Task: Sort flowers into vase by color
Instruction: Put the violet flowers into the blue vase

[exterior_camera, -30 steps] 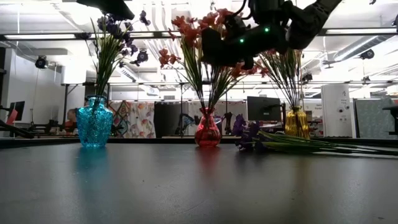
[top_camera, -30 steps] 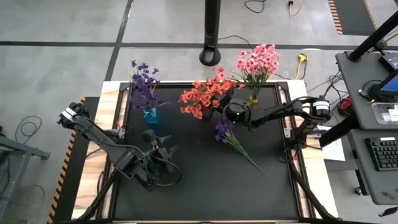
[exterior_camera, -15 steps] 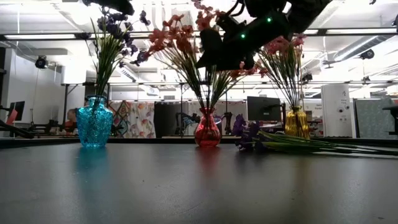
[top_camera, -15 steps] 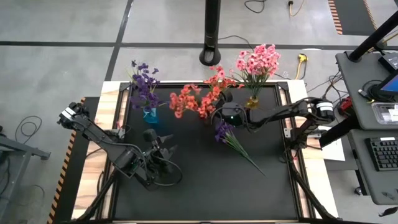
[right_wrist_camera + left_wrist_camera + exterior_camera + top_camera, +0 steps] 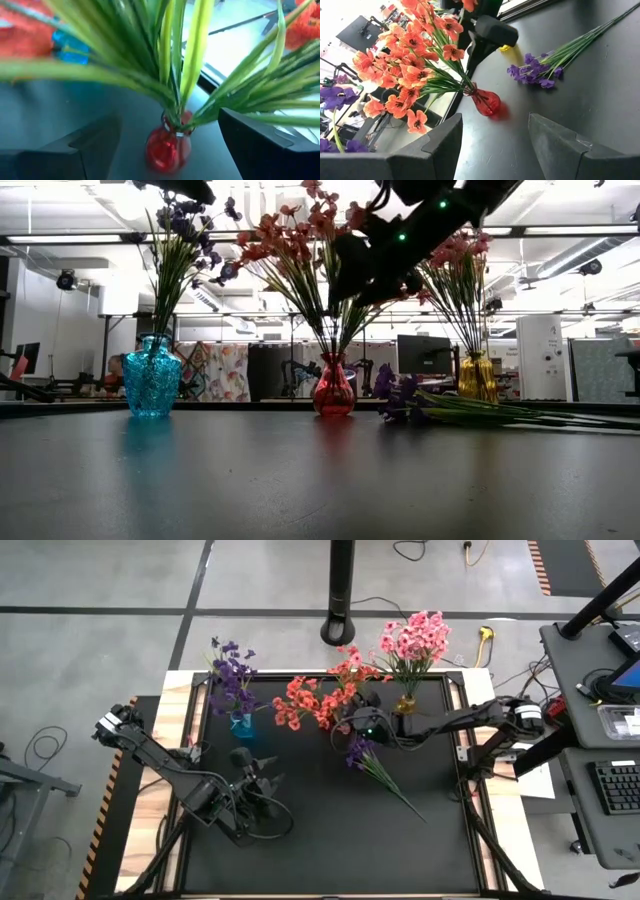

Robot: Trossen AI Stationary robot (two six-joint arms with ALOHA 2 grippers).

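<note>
Three vases stand along the far side of the black mat. The blue vase (image 5: pixel 152 380) holds purple flowers (image 5: pixel 232 675). The red vase (image 5: pixel 334 390) holds coral-red flowers (image 5: pixel 315 700). The yellow vase (image 5: pixel 477 380) holds pink flowers (image 5: pixel 415 640). One purple sprig (image 5: pixel 375 765) lies flat on the mat, right of the red vase. My right gripper (image 5: pixel 169 122) is open just above the red vase, its fingers on either side of the green stems. My left gripper (image 5: pixel 495 145) hangs open over the mat's near left part with nothing between its fingers.
A black pole with a round foot (image 5: pixel 340 630) stands on the floor beyond the table's far edge. Wooden borders (image 5: pixel 150 800) frame the mat. The mat's near half (image 5: pixel 340 840) is bare.
My right gripper has opened and let go of the coral-red flowers, shifting slightly toward the table's left. The coral blossoms have swung left and spread out over the red vase, their stems staying in its neck.
</note>
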